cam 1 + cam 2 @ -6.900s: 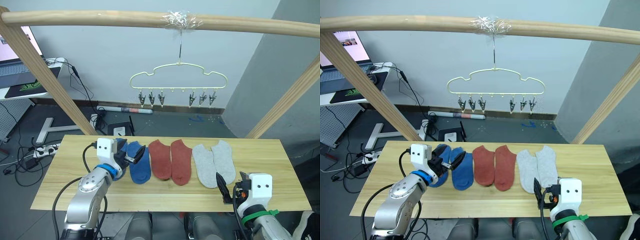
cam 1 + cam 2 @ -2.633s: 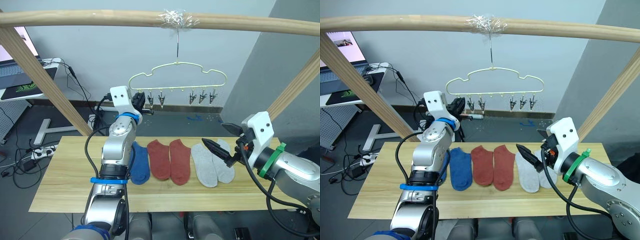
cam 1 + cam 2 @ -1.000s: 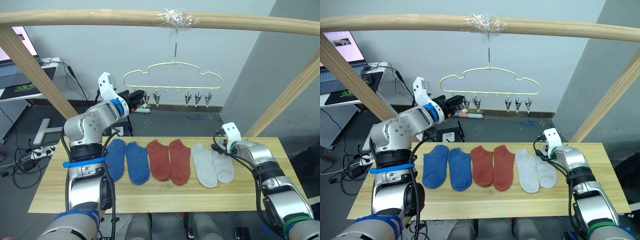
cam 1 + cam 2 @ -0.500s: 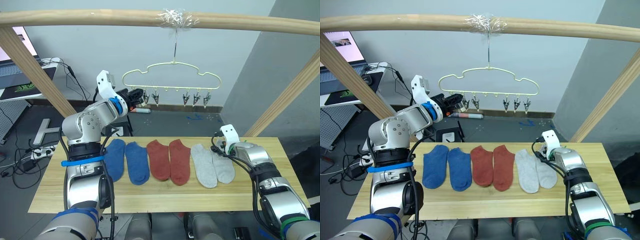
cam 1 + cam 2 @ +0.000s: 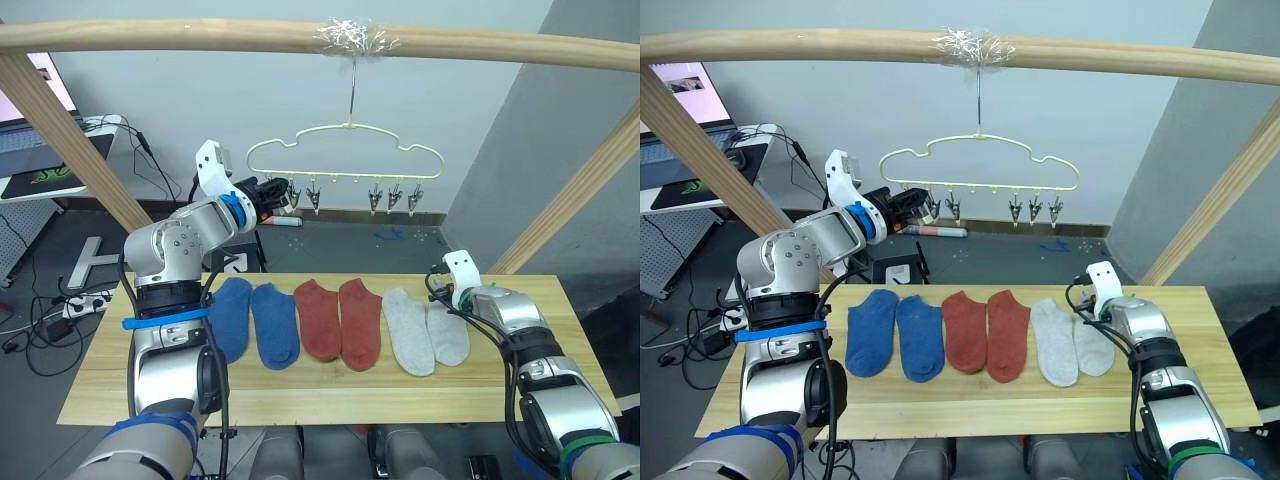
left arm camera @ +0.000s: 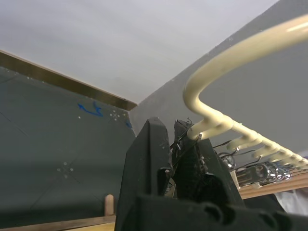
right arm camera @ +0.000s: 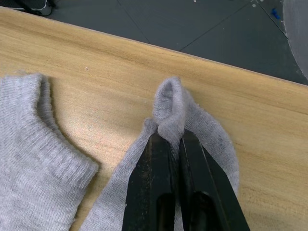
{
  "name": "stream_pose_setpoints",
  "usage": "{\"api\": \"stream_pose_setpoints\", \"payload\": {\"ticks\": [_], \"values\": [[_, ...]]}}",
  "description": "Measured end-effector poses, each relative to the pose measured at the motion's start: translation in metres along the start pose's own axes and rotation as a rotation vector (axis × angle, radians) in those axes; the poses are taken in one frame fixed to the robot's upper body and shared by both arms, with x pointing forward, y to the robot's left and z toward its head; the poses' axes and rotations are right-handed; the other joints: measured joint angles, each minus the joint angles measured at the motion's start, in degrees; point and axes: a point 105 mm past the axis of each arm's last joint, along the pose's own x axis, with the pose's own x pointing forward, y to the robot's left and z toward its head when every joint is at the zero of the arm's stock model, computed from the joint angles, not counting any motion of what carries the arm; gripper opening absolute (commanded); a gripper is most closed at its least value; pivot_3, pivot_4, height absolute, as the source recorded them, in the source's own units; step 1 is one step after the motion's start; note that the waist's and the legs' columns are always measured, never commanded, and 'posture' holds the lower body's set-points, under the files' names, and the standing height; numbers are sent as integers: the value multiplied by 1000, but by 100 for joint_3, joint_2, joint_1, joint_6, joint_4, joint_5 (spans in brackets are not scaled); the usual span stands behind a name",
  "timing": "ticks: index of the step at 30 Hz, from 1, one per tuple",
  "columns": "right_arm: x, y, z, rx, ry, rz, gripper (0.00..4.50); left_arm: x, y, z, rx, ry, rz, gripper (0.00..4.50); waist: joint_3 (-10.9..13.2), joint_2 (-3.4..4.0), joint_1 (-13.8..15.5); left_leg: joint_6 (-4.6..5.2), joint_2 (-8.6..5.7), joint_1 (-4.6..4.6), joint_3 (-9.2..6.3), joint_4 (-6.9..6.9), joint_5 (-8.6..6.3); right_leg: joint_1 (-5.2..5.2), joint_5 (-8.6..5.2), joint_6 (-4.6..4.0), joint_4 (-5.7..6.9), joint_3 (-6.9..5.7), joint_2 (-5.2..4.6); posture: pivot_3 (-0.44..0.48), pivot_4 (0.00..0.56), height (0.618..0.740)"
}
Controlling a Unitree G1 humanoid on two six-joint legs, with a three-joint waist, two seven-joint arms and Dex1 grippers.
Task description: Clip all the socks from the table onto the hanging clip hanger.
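Six socks lie in a row on the table (image 5: 300, 385): two blue (image 5: 253, 318), two rust-red (image 5: 340, 320) and two light grey. Pinched in my right gripper (image 7: 169, 137) is the cuff of the rightmost grey sock (image 7: 211, 139), which bunches up into a fold between the shut fingers. The other grey sock (image 5: 408, 332) lies just to its left. Above the table hangs the pale clip hanger (image 5: 345, 150). My left gripper (image 5: 282, 197) is raised to its left end and shut on the leftmost clip (image 6: 180, 144).
A round wooden pole (image 5: 200, 35) runs across the top and carries the hanger's hook. Slanted poles (image 5: 70, 140) (image 5: 575, 195) stand at both back corners of the table. A desk with a laptop (image 5: 30, 150) and floor cables lie beyond at the left.
My right gripper's fingers have closed on the cuff of the rightmost grey sock. The left arm has moved up to the hanger and taken hold of the clip.
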Motion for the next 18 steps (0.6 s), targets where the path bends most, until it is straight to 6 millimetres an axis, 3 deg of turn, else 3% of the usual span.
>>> {"api": "stream_pose_setpoints", "payload": {"ticks": [4,7,13,18], "values": [[-11,6,4,-16,-7,12,11,0,3,2,-46,8,-9,142,2,3,-7,0,0,-1,0,-1,0,-2,0,0,0,0,0,58,176,740],[-30,18,31,-52,-79,26,11,0,5,4,-71,18,-19,142,3,5,-35,0,1,0,0,-1,0,-4,0,0,5,-1,1,54,175,740],[-71,71,90,-88,-263,120,11,0,7,6,-132,53,-35,142,3,5,-31,0,2,0,-6,-2,0,-4,0,1,5,-5,2,33,174,740],[-81,108,115,-79,-331,191,11,-1,10,8,-160,63,-40,142,3,5,-29,0,2,0,-6,-2,0,-5,0,0,6,-6,1,28,169,740]]}}
